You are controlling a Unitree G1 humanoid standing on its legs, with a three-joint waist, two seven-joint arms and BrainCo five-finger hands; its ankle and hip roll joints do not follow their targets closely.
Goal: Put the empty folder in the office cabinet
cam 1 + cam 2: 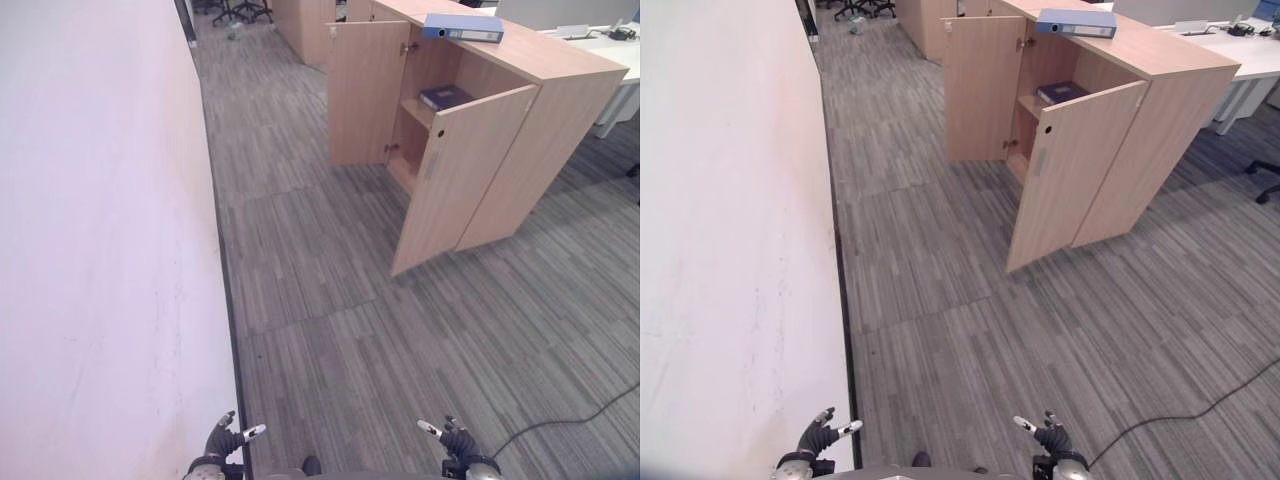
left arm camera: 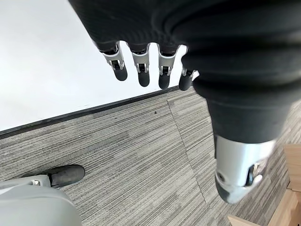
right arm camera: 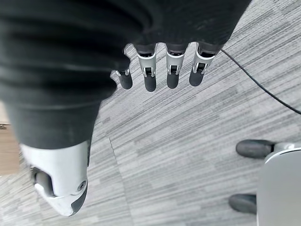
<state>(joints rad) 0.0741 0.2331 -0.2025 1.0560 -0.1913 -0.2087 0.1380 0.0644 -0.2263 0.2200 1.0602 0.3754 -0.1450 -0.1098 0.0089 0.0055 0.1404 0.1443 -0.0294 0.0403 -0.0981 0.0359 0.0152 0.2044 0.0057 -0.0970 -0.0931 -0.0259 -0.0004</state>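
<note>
Left eye view: the blue folder (image 1: 462,28) lies flat on top of the wooden cabinet (image 1: 560,110), whose doors stand open, well apart from both hands. Low over the grey carpet (image 1: 350,330) hang the left hand (image 1: 222,443) and right hand (image 1: 455,441), fingers loosely straight, holding nothing. A darker folder (image 1: 445,97) rests on the inner shelf.

A: Cabinet (image 1: 500,150) at one o'clock, well ahead, both doors swung open. Wall (image 1: 100,240) runs along the whole nine o'clock side.

B: Folders?

A: One folder (image 1: 463,27) lies flat on the cabinet top, far end. A second folder (image 1: 446,97) lies on the upper shelf inside.

B: Beyond it?

A: A tabletop (image 1: 610,45) at two o'clock, behind the cabinet. Both hands low at six o'clock, left hand (image 1: 222,440) beside the wall, right hand (image 1: 455,440) apart, over carpet floor (image 1: 380,330).
</note>
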